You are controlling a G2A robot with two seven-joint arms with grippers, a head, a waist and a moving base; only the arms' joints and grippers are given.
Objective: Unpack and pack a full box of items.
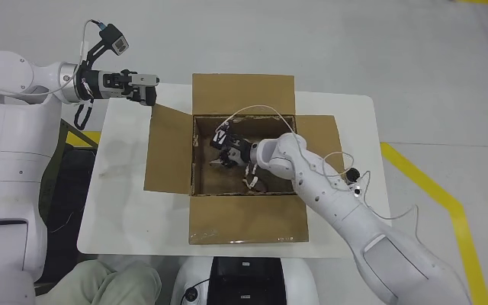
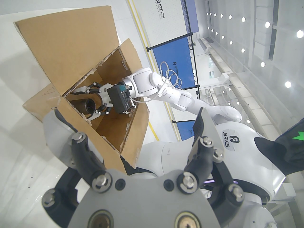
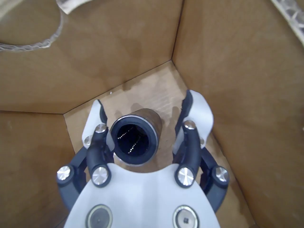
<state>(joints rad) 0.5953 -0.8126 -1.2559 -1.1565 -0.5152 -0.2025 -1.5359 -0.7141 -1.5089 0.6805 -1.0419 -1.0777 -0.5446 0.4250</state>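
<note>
While the near flap of the open cardboard box (image 1: 248, 217) is folded outward above the white table (image 1: 122, 206) closest to the robot, the right arm leans over that side and goes down into the box. Inside, the right tool (image 3: 144, 102) sits low, close to a corner where two brown walls meet the floor of the box. Its fingers (image 3: 198, 112) are spread fairly wide on either side of a dark cylinder (image 3: 155, 119). The cylinder is hollow, with a black rim, and its open end faces the wrist. One finger lies just beside or against the cylinder's side; which of the two cannot be told. The other finger stands clear of it with a gap, so the cylinder is framed but not clamped.

Farther out, the side flaps spread left and right over the table. The left tool (image 1: 150, 85) hangs above the table's far left edge, just beside the box's far left corner. Its fingers are wide apart with nothing between them, and it points toward the box.

Beyond it, the far flap (image 1: 242, 93) lies open, and a yellow line (image 1: 427, 183) runs across the grey floor past the table's right side.
</note>
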